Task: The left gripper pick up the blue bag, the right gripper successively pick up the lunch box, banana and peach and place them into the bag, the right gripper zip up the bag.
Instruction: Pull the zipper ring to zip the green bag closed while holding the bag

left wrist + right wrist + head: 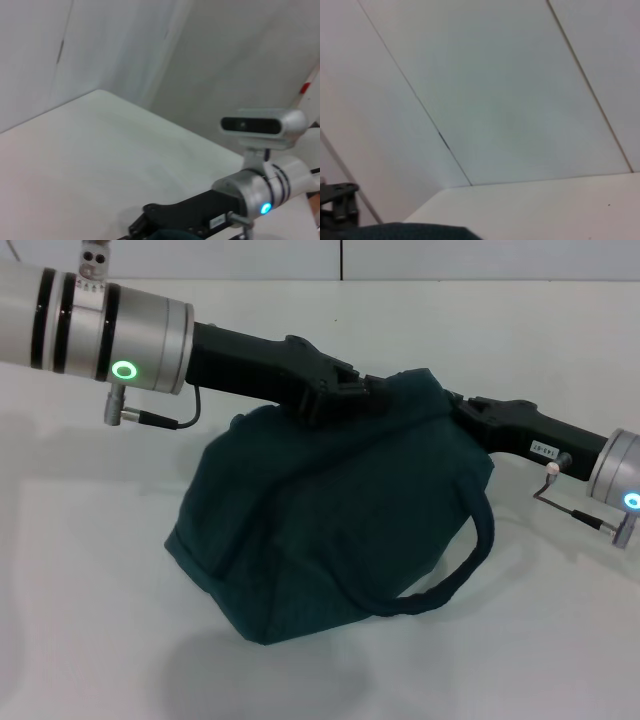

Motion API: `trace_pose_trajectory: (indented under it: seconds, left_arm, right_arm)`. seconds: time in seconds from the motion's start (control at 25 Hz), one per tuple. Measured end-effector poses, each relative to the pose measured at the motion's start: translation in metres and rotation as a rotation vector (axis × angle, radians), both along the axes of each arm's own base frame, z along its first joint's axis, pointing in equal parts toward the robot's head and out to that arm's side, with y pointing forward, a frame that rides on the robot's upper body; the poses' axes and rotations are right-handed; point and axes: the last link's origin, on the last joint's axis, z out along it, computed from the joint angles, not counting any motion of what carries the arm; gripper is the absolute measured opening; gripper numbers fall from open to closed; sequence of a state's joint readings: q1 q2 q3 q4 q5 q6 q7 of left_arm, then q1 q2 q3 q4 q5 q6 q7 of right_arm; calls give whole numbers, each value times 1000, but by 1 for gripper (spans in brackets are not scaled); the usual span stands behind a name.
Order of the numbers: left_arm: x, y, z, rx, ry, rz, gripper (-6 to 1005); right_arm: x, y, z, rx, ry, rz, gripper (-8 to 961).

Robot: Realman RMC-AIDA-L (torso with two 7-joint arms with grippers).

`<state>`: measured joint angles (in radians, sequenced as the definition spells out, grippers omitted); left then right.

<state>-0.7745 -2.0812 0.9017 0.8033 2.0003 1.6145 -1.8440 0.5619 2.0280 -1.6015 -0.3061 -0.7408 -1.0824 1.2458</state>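
Observation:
The blue bag (330, 510) stands on the white table (90, 570) in the head view, its top pulled up and one loop handle (470, 560) hanging at the front right. My left gripper (340, 395) reaches in from the left and is shut on the fabric at the bag's top. My right gripper (458, 408) comes in from the right and meets the bag's upper right edge, its tip hidden behind the fabric. In the left wrist view the right gripper (150, 226) shows above a sliver of the bag (170, 235). The lunch box, banana and peach are out of view.
The table runs back to a white wall (450, 258). The right wrist view shows only wall panels, the table corner, the bag's top edge (410, 231) and part of a dark gripper.

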Motion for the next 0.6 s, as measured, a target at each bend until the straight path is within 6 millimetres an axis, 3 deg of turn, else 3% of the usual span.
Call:
trace_pose_trajectory:
  seconds: [0.12, 0.6]
  left_arm:
    - [2, -3, 3, -17, -27, -8, 56]
    - [-9, -8, 24, 12, -140, 30, 83]
  right_arm:
    - [1, 1, 0, 4, -4, -7, 12]
    - [2, 0, -1, 0, -8, -7, 13]
